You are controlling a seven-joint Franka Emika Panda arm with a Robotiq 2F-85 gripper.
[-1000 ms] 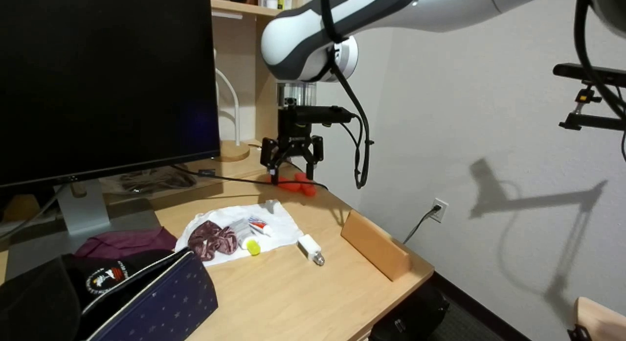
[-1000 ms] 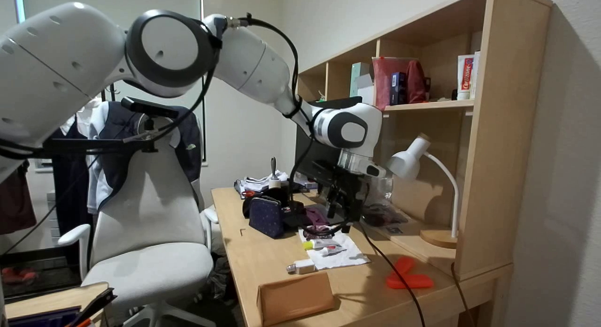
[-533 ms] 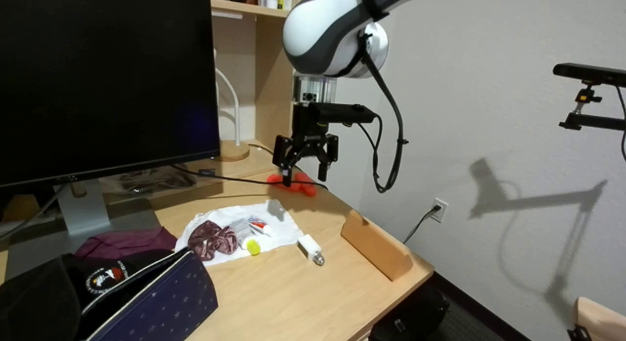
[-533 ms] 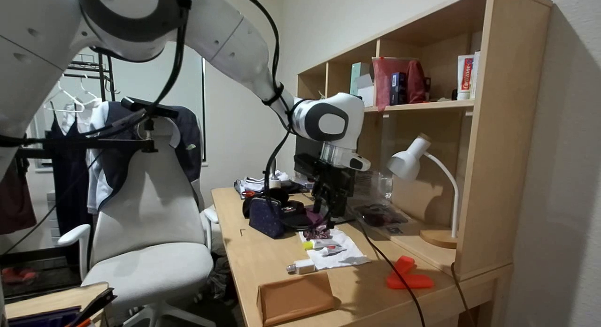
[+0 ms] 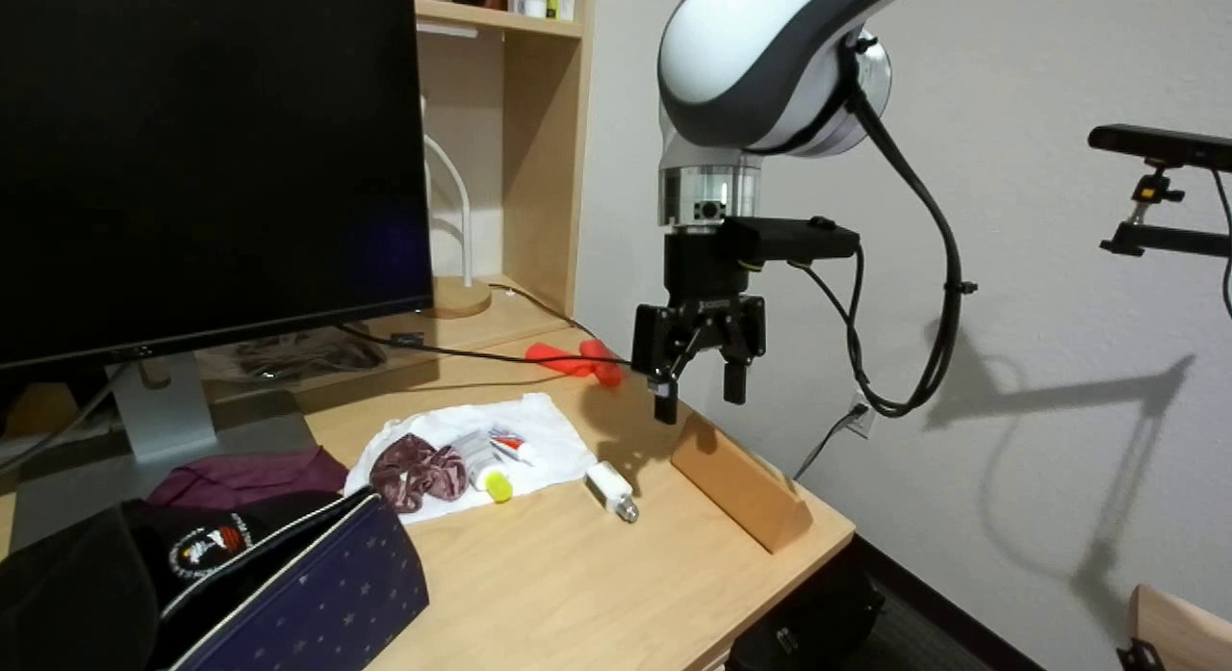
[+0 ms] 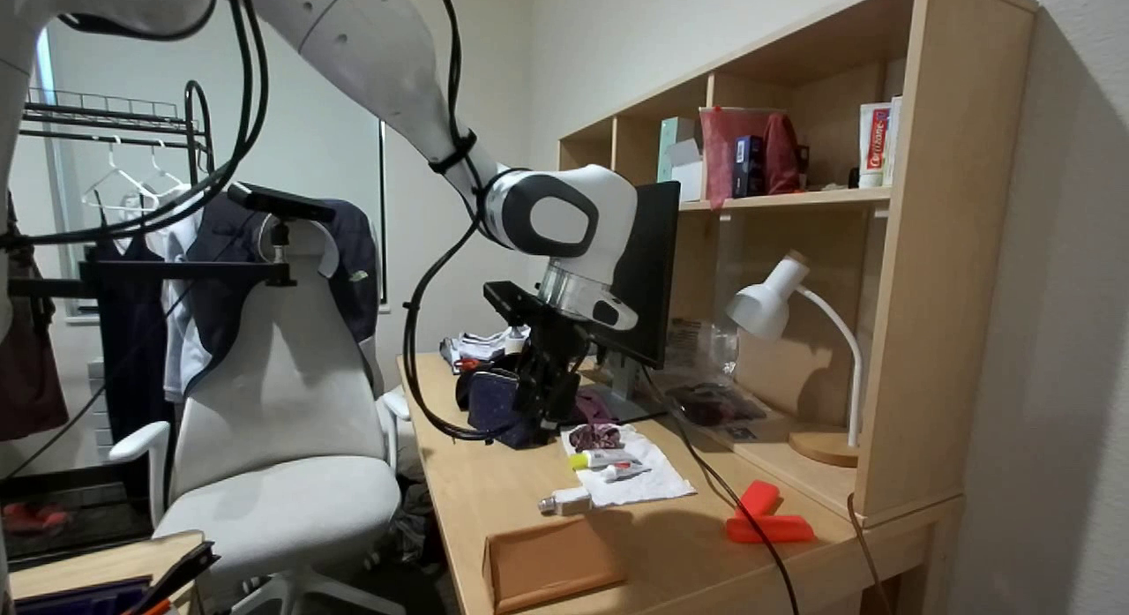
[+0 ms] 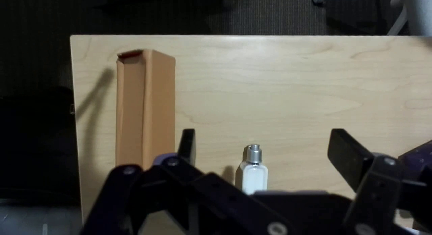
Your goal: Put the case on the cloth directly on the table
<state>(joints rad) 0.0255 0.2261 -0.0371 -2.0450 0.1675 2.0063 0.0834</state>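
The tan-brown case (image 5: 739, 483) stands on its long narrow side near the end of the light wooden table (image 5: 539, 575). In the wrist view the case (image 7: 159, 103) lies left of my gripper (image 7: 266, 144), its lower end hidden by the linkage. My gripper (image 5: 700, 401) hangs open above the table with nothing held. The white cloth (image 5: 553, 435) is spread flat farther in and carries a maroon scrunchie (image 5: 416, 474) and two tubes. An exterior view also shows the case (image 6: 556, 562) and the cloth (image 6: 661, 484), apart from each other.
A small white bottle (image 7: 254, 177) with a silver cap lies between case and cloth. Red pieces (image 5: 577, 361) and a black cable sit towards the back. A dark starry pouch (image 5: 318, 594), a purple cloth (image 5: 248, 478) and a monitor (image 5: 212, 151) occupy the far side.
The open gripper has travelled away from the shelf side, over the table towards its chair-side edge. Its shadow now falls near the case and bottle. The objects have stayed put.
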